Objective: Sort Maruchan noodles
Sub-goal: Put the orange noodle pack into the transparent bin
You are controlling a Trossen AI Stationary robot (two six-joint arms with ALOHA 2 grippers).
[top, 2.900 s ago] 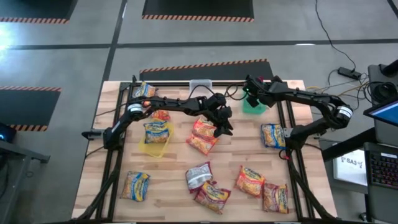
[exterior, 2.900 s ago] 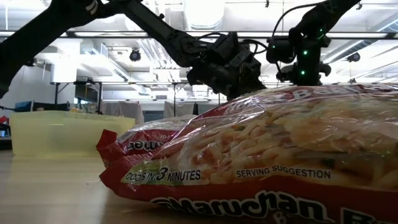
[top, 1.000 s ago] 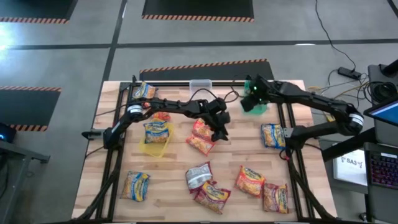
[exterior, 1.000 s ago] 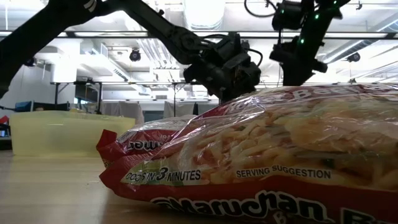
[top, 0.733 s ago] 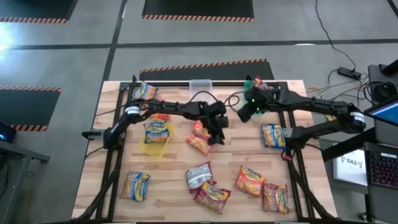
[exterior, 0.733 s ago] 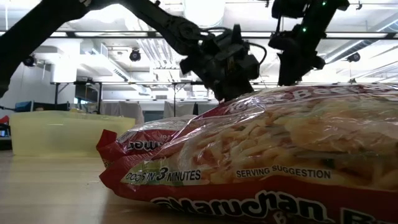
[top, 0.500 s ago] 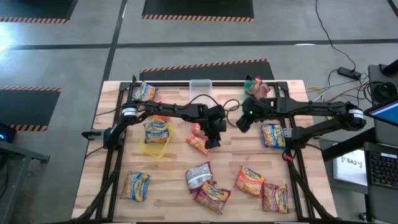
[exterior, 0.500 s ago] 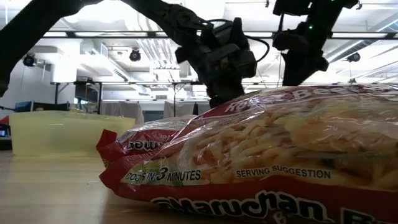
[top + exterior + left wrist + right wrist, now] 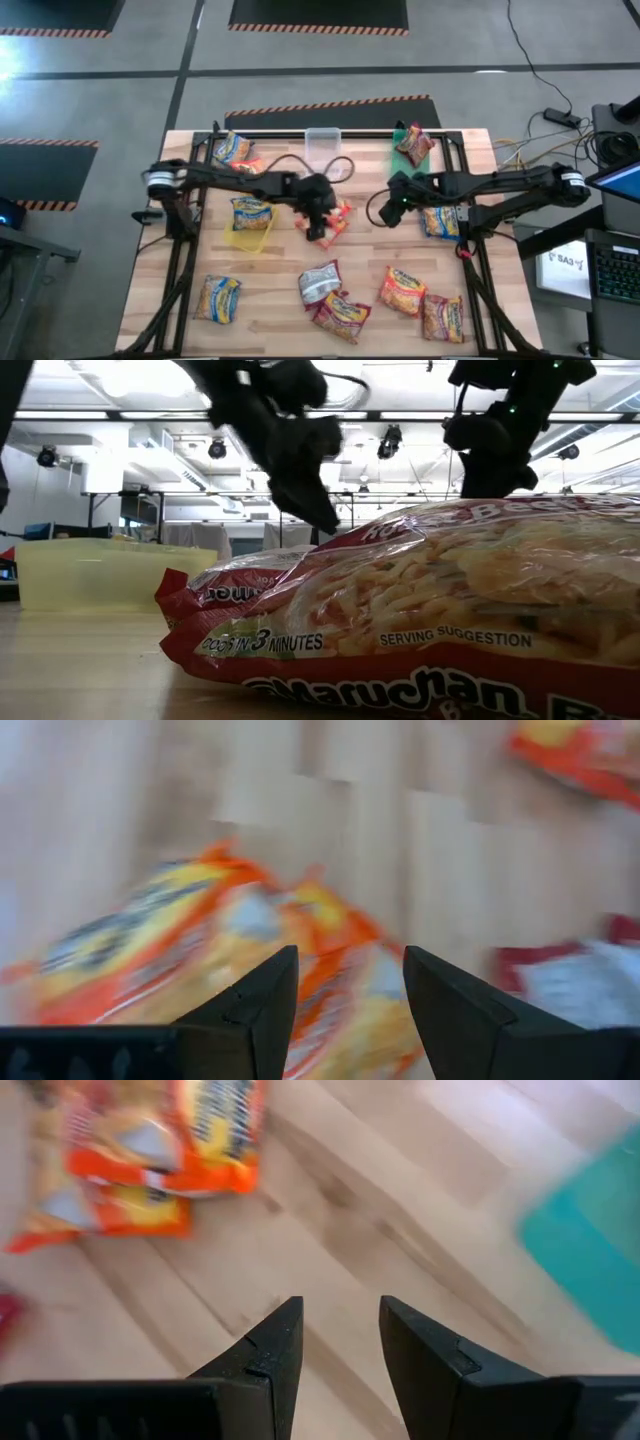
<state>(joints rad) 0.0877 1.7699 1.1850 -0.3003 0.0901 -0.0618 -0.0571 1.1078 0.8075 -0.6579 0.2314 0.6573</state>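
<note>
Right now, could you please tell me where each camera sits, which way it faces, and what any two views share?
High view: overhead, straight down on the table; both arms show.
Low view: at tabletop height, level across a red noodle packet; both arms hang in from above.
Left wrist view: past the open left end effector at orange noodle packets.
Right wrist view: past the open right end effector at bare wood.
Shared: the orange packets also appear in the high view, below the left end effector.

glossy crinkly plastic packets point(image 9: 420, 610), pale wood table point(image 9: 270, 290)
</note>
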